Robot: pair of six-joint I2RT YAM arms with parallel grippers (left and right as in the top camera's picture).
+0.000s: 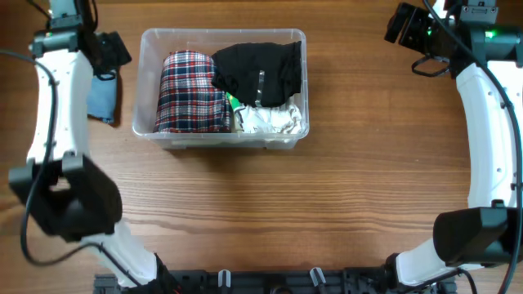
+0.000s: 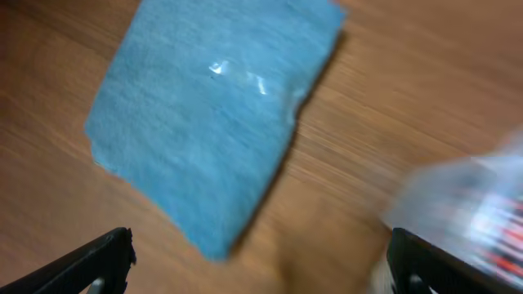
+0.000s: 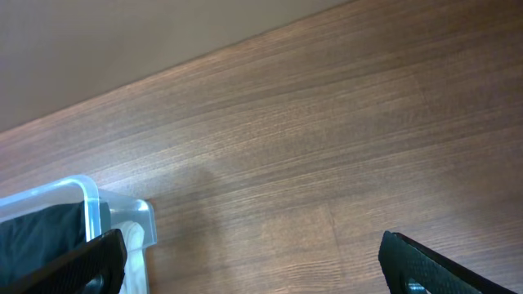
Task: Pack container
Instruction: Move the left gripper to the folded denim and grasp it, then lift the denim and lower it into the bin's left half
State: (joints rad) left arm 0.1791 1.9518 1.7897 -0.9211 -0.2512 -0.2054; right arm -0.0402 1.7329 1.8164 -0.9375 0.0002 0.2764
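Container [image 1: 222, 33] sits on the table [image 1: 327, 204] toward its far side, holding a plaid cloth [image 1: 192, 91], a black garment [image 1: 257, 72] and a white bundle [image 1: 270, 121], perhaps crumpled fabric. My left gripper [image 2: 257, 261] hangs wide open above a blue cloth [image 2: 212, 122] lying just left of the container. My right gripper [image 3: 253, 261], also spread, holds nothing.

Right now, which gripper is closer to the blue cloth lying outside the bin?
Left. The left gripper hovers open well above the blue cloth, left of the container. The right gripper is on the other side, beyond the container's far right corner.
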